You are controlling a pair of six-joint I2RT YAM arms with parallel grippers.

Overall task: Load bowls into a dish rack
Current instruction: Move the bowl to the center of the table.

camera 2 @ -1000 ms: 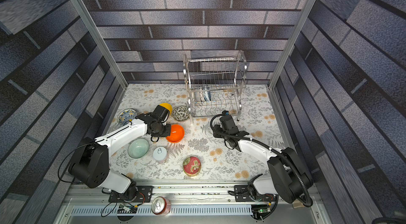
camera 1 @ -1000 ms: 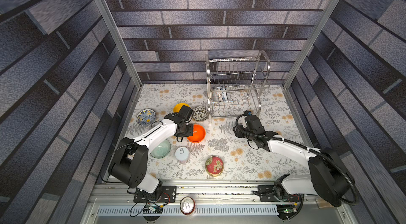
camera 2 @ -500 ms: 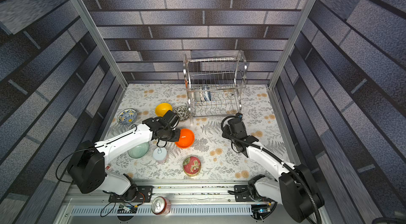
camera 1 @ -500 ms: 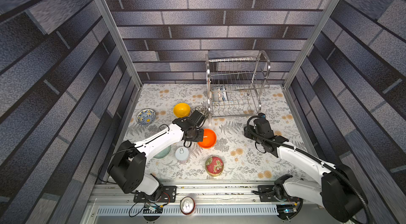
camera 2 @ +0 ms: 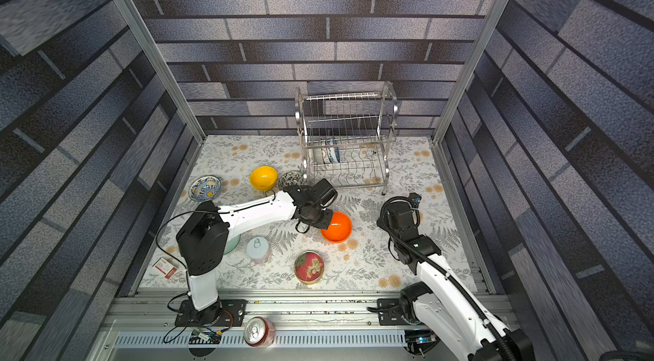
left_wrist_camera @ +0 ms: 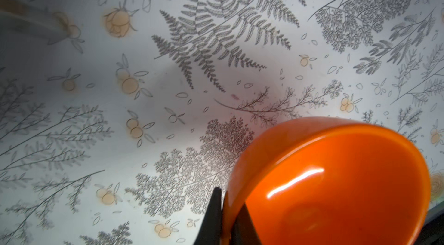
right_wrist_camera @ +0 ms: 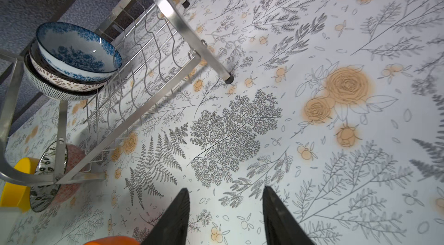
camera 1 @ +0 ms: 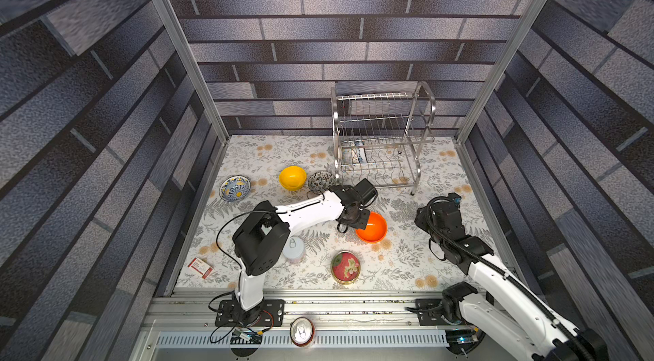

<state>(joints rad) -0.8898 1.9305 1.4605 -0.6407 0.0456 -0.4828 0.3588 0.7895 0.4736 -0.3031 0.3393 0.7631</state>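
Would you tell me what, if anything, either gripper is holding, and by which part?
The left gripper pinches the orange bowl by its rim; the right gripper is open and holds nothing.

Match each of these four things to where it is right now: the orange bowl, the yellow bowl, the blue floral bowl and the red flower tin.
1. plain orange round bowl
2. plain yellow round bowl
3. blue floral-patterned white bowl
4. flat red round tin

A. nested in the steel wire dish rack
B. beside the dark floral bowl
C. pinched at its rim by the left end effector
D. lying alone on the flowered tablecloth

Pairs: 1-C, 2-B, 3-A, 4-D.
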